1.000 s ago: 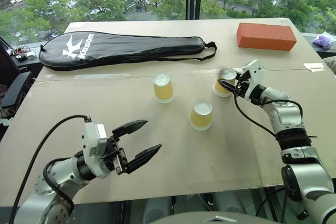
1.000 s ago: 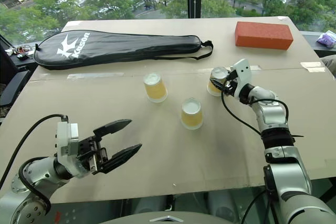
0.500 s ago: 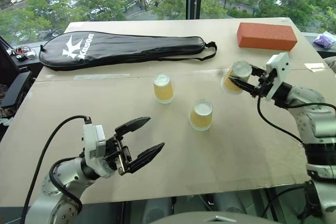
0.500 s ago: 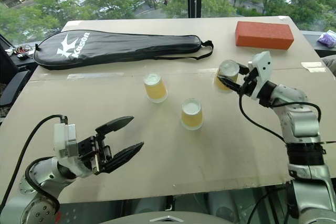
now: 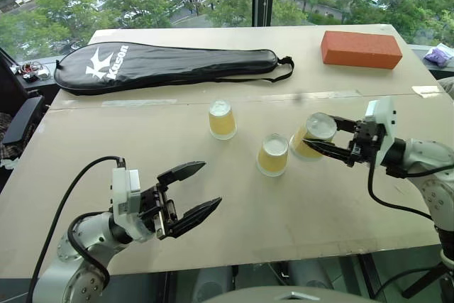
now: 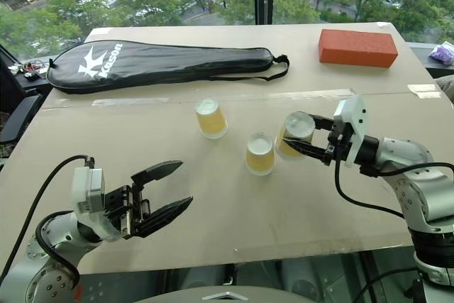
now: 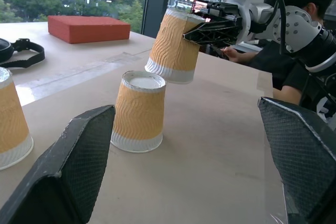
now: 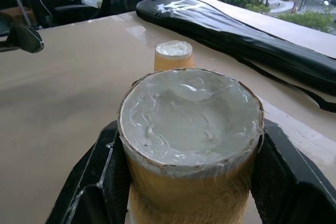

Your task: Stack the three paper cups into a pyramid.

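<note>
Three yellow-orange paper cups are upside down. One cup [image 5: 222, 120] stands mid-table, and a second cup [image 5: 272, 155] stands nearer me to its right. The third cup [image 5: 313, 135] hangs tilted just right of the second, off the table, its rim about level with that cup's top [image 7: 173, 45]. My right gripper [image 5: 316, 134] is shut on it from the right, a finger [image 8: 100, 182] on each side. My left gripper [image 5: 210, 184] is open and empty near the front edge, left of the cups.
A black racket bag [image 5: 163, 65] lies across the far left of the table [image 5: 319, 211]. An orange brick [image 5: 360, 49] sits at the far right corner. A person in dark clothes [image 7: 286, 74] sits beyond the table's right side.
My right gripper has lifted the third cup off the table and carried it back toward me, from the far right to just beside the second cup. The left gripper stayed in place.
</note>
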